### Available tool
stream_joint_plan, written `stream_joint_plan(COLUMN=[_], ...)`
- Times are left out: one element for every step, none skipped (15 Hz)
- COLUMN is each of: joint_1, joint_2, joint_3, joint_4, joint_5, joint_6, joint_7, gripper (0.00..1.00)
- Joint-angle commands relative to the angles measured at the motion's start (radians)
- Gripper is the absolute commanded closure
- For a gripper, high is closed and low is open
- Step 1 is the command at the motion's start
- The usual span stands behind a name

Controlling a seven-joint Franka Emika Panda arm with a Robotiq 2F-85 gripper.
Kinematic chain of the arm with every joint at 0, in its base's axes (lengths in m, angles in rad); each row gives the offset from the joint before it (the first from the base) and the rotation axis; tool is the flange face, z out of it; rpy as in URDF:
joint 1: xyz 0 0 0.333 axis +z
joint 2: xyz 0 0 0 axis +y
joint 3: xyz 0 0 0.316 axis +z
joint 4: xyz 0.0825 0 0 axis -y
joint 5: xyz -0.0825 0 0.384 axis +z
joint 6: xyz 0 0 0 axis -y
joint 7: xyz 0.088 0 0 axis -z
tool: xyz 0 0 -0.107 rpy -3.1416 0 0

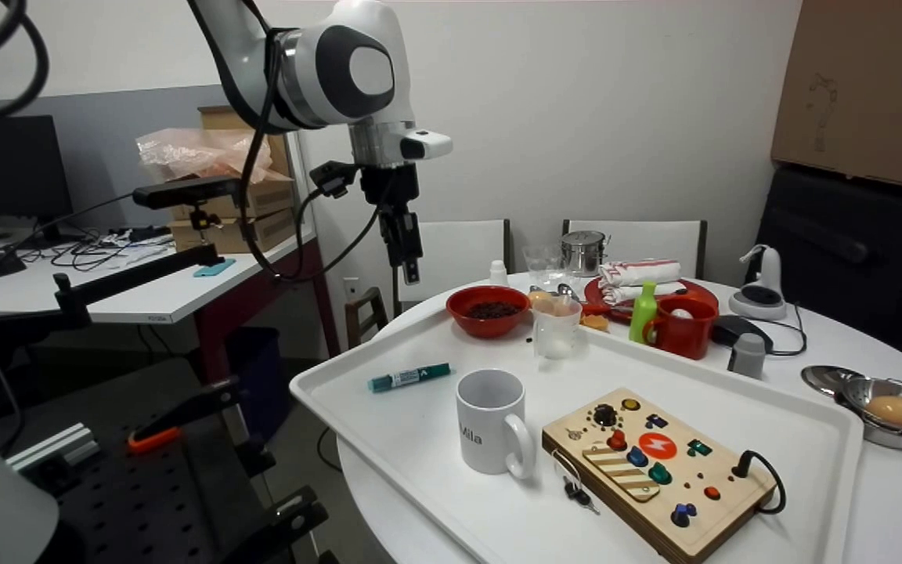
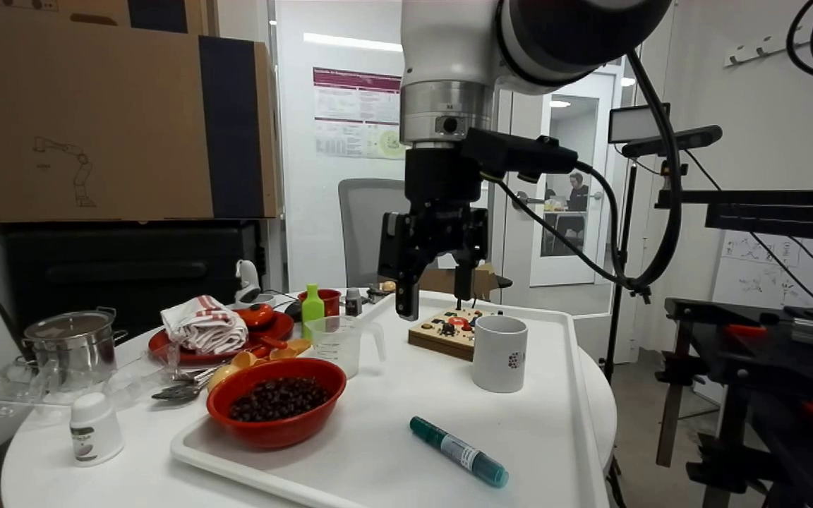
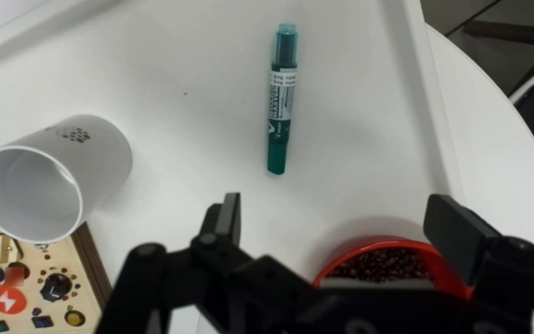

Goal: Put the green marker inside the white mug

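Note:
The green marker (image 1: 410, 377) lies flat on the white tray (image 1: 420, 431); it also shows in an exterior view (image 2: 459, 450) and in the wrist view (image 3: 282, 99). The white mug (image 1: 490, 423) stands upright on the tray with its opening up; it also shows in an exterior view (image 2: 500, 356) and at the left of the wrist view (image 3: 100, 153). In the wrist view its visible inside looks empty. My gripper (image 3: 335, 204) is open and empty, held high above the tray; it also shows in both exterior views (image 1: 412, 274) (image 2: 435, 302). The marker is ahead of the fingertips in the wrist view.
A red bowl of dark beans (image 2: 276, 430) stands at the tray's corner, partly under my gripper in the wrist view (image 3: 378, 241). A wooden knob box (image 1: 717, 470) lies beside the mug. A clear measuring cup (image 1: 557, 333), green bottle (image 1: 643, 313) and red mug (image 1: 690, 333) stand further off.

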Motion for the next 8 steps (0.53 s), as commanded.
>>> stream_joint_plan(joint_1=[0.03,0.021,-0.001,-0.003,-0.01,-0.016,-0.019,-0.022], joint_2=[0.007,0.018,0.04,0.055,0.076,0.096,0.121,0.14], joint_3=[-0.028,-0.021,-0.001,-0.005,-0.004,0.0,-0.002,-0.003], joint_4=[0.001,0.003,0.009,0.01,0.013,0.019,0.025,0.032], joint_5=[0.015,0.033,0.069,0.076,0.095,0.12,0.137,0.159], joint_6=[0.012,0.024,0.049,0.07,0.093,0.108,0.126,0.133], joint_7=[-0.019,-0.038,-0.081,-0.098,-0.129,-0.159,-0.186,-0.209], gripper=[0.0,0.0,0.0,0.0,0.0,0.0,0.0,0.0])
